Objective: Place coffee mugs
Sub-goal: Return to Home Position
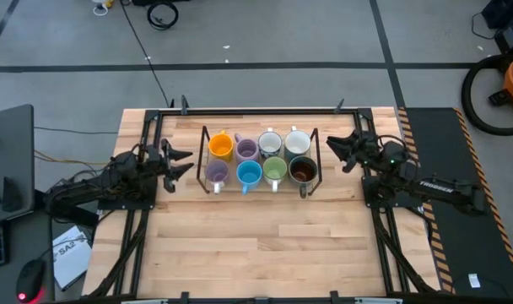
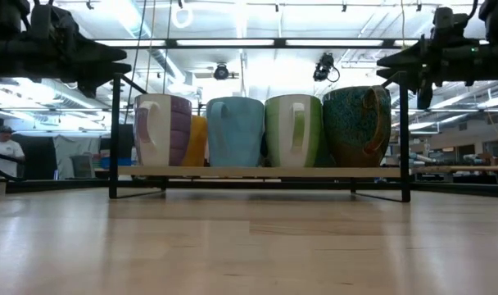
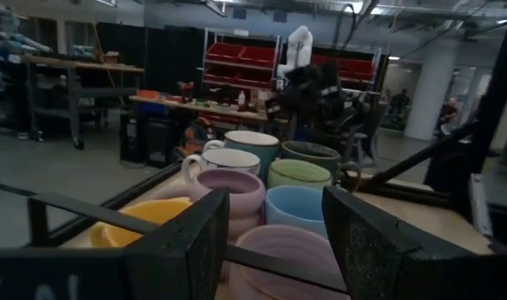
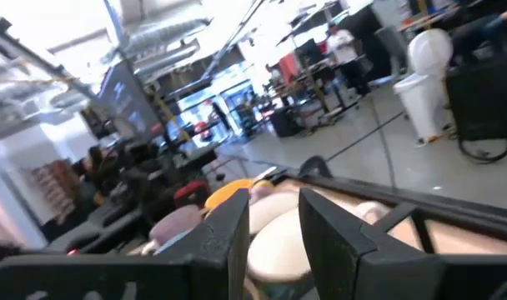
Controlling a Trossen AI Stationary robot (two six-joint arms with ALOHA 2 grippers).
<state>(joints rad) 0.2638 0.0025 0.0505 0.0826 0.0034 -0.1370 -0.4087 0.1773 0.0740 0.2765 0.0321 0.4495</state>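
- Near row of mugs stands upright on the rack, mid-table, handles toward the near edge, row running left-right.
- Left gripper and right gripper, jaws apart and empty, sit beside the rack's ends. An inward swing could clip it.
- Far row of mugs is packed tight, so one bump probably shoves the neighbours.

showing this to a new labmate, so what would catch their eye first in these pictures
Eight colourful mugs sit packed in two rows on the black wire rack, centred near the back edge of the wooden table. The orange mug is the brightest. The left gripper and right gripper flank the rack, both open and empty.
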